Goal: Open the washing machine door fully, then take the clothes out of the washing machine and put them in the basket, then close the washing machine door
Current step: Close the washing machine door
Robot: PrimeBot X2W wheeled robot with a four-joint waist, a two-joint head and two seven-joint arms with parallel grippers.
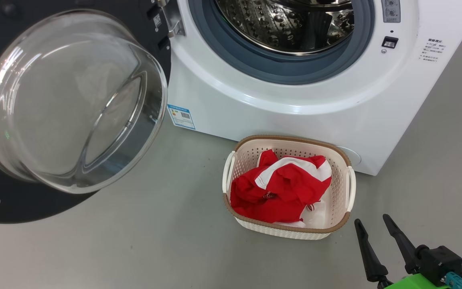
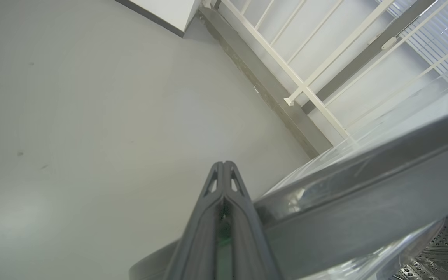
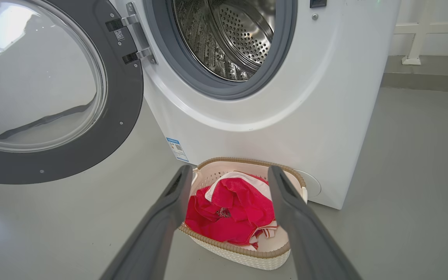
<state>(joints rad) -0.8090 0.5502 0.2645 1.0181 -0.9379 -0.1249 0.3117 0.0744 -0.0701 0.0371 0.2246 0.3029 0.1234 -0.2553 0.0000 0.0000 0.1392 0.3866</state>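
1. The basket (image 1: 291,139) stands on the grey floor (image 1: 155,241), with the clothes (image 1: 279,188) (red, with white panels) heaped inside it.
2. Just behind the basket rises the washing machine (image 1: 295,112), its steel drum (image 1: 287,24) in plain sight.
3. Left of the basket, well apart, the washing machine door (image 1: 70,108) hangs swung wide, its glass bowl bulging forward.
4. Right of the basket, near its front corner, the right gripper (image 1: 372,219) hovers with fingers spread, holding nothing.

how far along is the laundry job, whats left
Done: the washing machine door stands wide open, and the clothes lie in the basket; the visible part of the drum is bare steel. In hand: the left gripper, shut, sits close by the door's rim, while the right gripper hangs open and empty near the basket. Left: closing the door.
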